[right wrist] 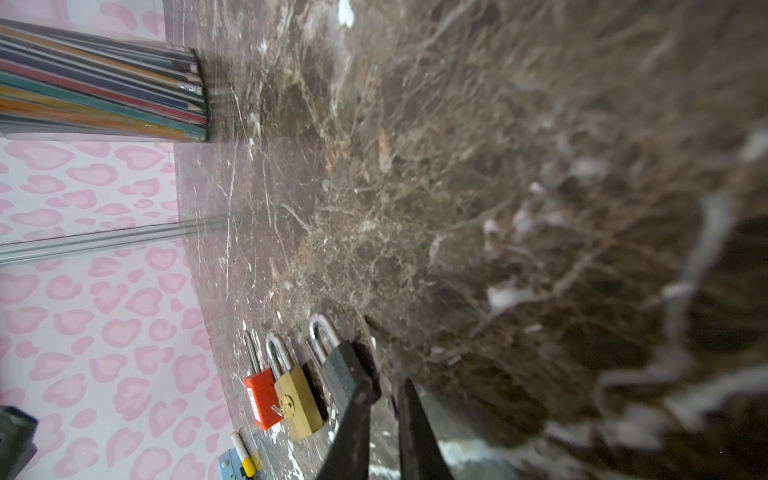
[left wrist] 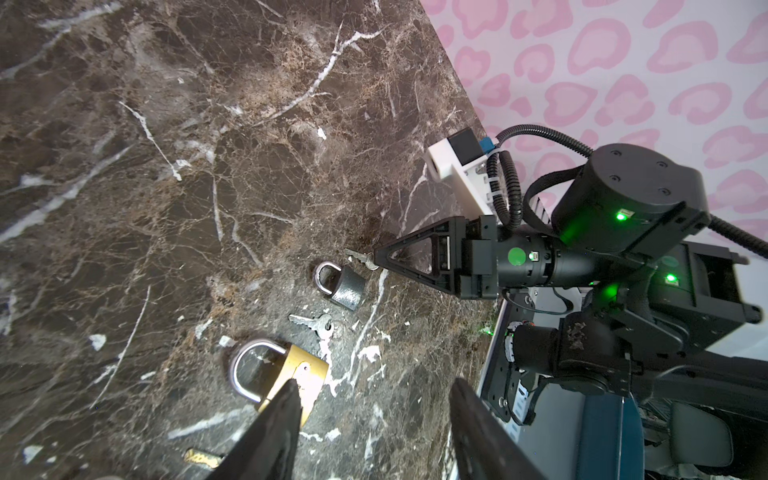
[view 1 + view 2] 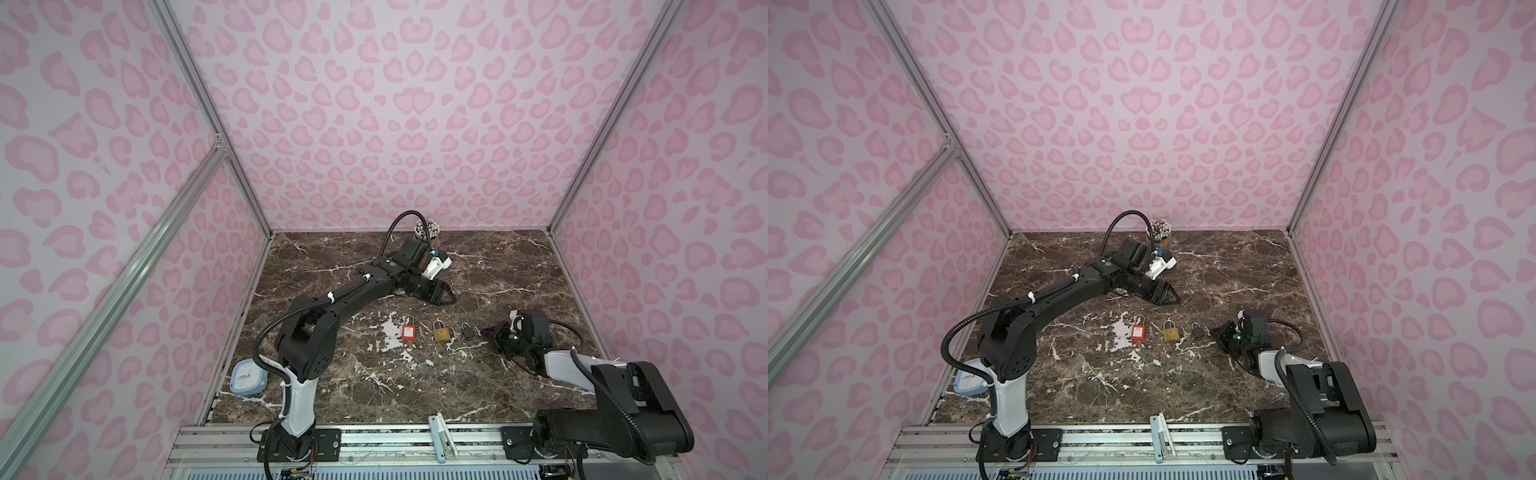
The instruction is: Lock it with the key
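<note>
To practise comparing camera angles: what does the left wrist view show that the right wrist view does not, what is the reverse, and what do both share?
Only the left wrist view: the right gripper seen from the side, a small key at its tip, and that arm's white camera mount.
Only the right wrist view: the red padlock and the cup of coloured pencils.
Both: the brass padlock and the grey padlock, lying on the marble table.
</note>
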`<state>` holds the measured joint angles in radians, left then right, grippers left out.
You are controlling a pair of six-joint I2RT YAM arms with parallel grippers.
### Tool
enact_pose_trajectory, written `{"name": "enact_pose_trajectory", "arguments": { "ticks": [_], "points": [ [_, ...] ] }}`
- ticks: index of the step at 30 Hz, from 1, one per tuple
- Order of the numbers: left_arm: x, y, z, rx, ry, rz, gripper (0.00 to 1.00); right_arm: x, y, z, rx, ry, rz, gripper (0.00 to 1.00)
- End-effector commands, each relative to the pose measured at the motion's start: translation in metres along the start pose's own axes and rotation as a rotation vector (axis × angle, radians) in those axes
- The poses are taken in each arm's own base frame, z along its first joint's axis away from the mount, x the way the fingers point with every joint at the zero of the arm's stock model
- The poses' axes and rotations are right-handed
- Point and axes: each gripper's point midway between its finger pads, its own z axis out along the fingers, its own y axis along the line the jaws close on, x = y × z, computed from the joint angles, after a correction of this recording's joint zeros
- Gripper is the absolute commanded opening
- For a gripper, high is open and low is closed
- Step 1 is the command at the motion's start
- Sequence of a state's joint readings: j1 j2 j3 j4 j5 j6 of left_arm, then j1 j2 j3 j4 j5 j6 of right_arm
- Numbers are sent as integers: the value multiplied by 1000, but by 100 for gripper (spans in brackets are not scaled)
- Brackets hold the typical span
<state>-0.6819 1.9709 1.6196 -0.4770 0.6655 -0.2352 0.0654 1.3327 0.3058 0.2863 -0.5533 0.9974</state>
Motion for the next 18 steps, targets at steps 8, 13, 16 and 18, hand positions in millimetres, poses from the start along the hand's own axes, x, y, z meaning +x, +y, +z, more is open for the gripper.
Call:
{"name": "enact_pose_trajectory", "arguments": {
  "ticks": [8, 13, 16, 18],
  "points": [
    [-8, -11, -16, 3, -42, 38, 60, -10, -5, -31, 121, -95, -99, 46],
    [-34, -5, -55, -64, -255, 44, 97, -42, 20, -74, 175, -284, -247, 98],
    [-46, 22, -95, -233, -429, 1, 97, -59, 24, -97, 218, -380, -292, 98],
    [-48, 39, -128, -342, -561, -44, 97, -69, 23, -109, 253, -445, -311, 98]
  ]
}}
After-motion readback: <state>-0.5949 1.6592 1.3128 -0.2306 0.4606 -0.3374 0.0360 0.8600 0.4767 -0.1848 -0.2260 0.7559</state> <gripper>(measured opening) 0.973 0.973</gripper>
